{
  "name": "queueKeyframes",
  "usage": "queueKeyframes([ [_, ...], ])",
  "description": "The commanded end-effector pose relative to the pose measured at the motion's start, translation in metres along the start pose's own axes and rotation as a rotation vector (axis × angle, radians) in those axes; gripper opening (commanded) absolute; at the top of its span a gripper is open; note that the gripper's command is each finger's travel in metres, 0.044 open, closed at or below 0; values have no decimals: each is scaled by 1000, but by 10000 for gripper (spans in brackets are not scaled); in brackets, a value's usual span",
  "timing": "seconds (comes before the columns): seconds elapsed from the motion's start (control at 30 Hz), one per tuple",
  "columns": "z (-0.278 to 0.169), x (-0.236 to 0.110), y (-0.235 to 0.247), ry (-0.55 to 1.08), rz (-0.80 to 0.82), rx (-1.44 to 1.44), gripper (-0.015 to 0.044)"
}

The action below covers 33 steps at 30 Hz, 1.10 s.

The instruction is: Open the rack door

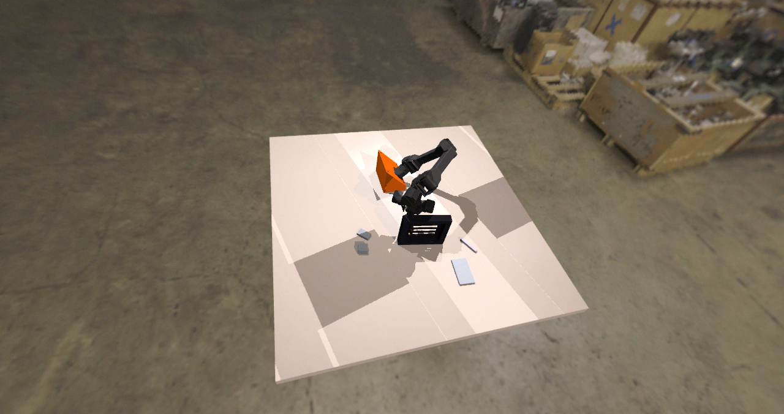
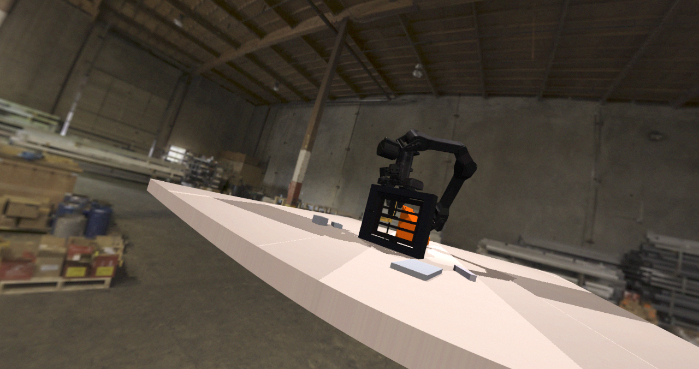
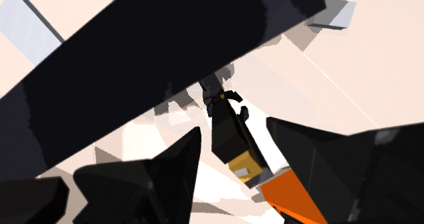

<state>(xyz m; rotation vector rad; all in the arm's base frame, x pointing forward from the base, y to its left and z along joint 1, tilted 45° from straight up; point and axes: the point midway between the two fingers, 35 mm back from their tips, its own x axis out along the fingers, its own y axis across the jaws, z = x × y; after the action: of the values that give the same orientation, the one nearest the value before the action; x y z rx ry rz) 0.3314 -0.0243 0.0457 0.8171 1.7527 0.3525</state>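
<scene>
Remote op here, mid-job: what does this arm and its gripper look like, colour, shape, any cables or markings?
The arm is matte black, with chunky joint housings and slimmer straight links. The gripper is also black, with two angular fingers that taper to narrow tips. I make out no cables or lettering on either, though dark surfaces could hide them.

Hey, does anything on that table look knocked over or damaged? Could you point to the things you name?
Nothing stands out: the black frame (image 1: 446, 230) (image 2: 426, 227) stands upright, and the pale flat block (image 1: 463, 272) (image 2: 415, 269) beside it lies flat. I see no spill or breakage.
</scene>
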Motion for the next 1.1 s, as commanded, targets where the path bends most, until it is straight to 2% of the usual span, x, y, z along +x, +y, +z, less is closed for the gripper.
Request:
queueKeyframes([
  [0.0, 1, -1, 0, -5, 4, -206, 297],
  [1.07, 1, 0, 0, -7, 0, -1792, 297],
])
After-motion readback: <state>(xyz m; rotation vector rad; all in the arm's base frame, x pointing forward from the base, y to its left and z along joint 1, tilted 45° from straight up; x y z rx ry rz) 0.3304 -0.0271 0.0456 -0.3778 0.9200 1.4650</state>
